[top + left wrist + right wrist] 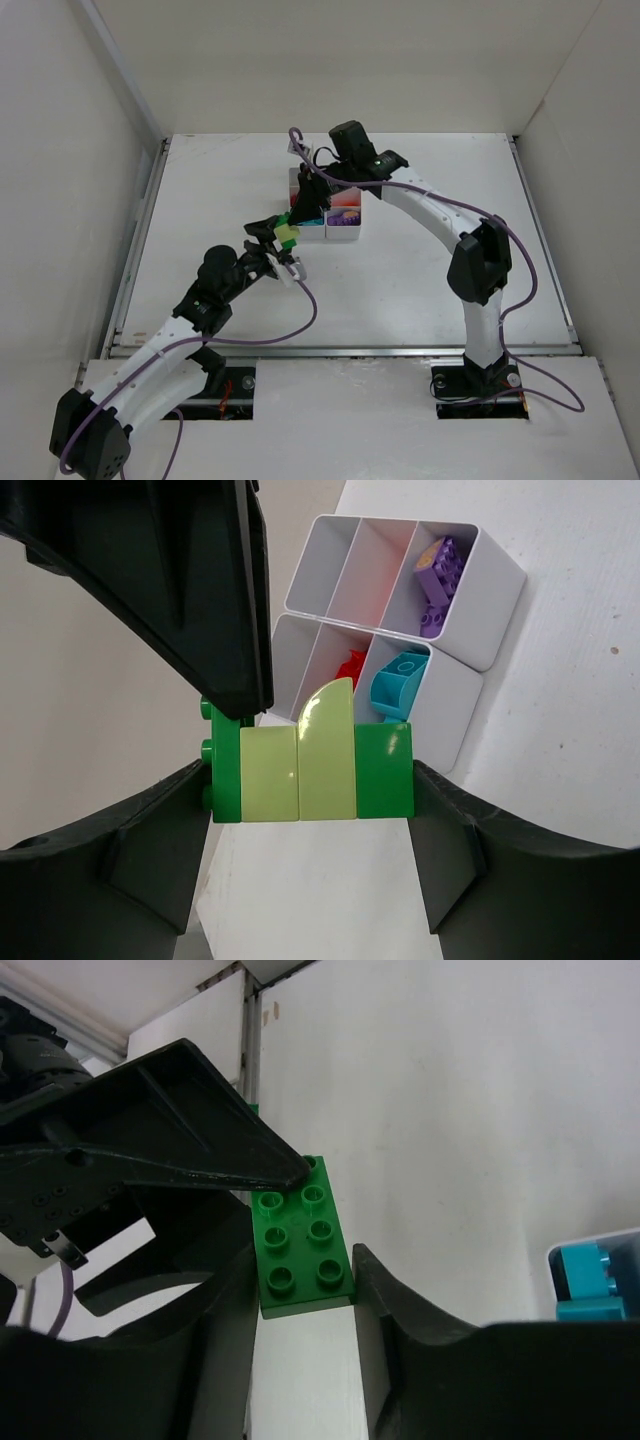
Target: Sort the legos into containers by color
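Note:
My left gripper (310, 785) is shut on a short row of joined legos: a green brick (385, 770), two yellow-green bricks (298, 770) and a green plate (224, 770) at the far end. My right gripper (303, 1275) is shut on that studded green plate (300, 1230), its jaws touching both long sides. The row (287, 232) hangs just in front of the white containers (352, 236), with the right gripper (303, 216) over it. In the compartments lie purple legos (440, 572), a red one (350, 667) and a teal one (398, 685).
The white box's outer wall (490, 600) stands a little beyond the held row. A teal brick (590, 1278) in one compartment shows at the right edge of the right wrist view. White walls enclose the table on three sides.

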Tool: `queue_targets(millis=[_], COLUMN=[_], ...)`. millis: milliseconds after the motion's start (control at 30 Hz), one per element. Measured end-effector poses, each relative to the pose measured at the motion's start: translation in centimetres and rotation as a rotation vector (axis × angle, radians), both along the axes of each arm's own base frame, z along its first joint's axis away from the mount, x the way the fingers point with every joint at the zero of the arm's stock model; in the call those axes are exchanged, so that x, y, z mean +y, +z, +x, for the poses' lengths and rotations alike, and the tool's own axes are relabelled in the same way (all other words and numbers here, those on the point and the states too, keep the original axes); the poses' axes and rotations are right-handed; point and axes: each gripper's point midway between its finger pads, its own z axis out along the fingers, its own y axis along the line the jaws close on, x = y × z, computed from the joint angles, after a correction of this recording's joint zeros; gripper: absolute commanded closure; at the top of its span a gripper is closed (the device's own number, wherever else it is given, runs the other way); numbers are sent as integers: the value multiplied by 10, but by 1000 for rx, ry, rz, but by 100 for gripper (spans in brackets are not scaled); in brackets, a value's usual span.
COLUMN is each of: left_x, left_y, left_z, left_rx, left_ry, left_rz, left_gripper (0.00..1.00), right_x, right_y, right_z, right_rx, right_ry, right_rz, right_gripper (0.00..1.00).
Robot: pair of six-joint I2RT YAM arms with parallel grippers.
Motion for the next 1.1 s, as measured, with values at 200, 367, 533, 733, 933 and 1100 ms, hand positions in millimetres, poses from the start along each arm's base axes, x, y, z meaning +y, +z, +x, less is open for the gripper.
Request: queue_targets(millis=[200,367,533,733,933,1100], left_x=[1,1,-2,-3,-13,-24], left_y=[0,0,-4,-3,21,32], left_z=[0,-2,-7,-10,-9,4], left_rx=[-1,2,40,156,278,446], left_ry=[0,-1,-20,7,5,-55], left_rz=[4,2,-18,-116,-255,-324], left_gripper=[84,42,1,1,1,1], right_x=[1,1,-4,-17,-46,-72], right_y=[1,1,-5,-3,21,53], right_z=[-3,-3,-1,16,47,54], right_rx=[6,9,-10,-72,-180,-298], right_ry=[13,12,-32,-132,-285,-367], right_rz=[9,10,-13,-39,-33,14], right_gripper=[100,100,100,100,100,100])
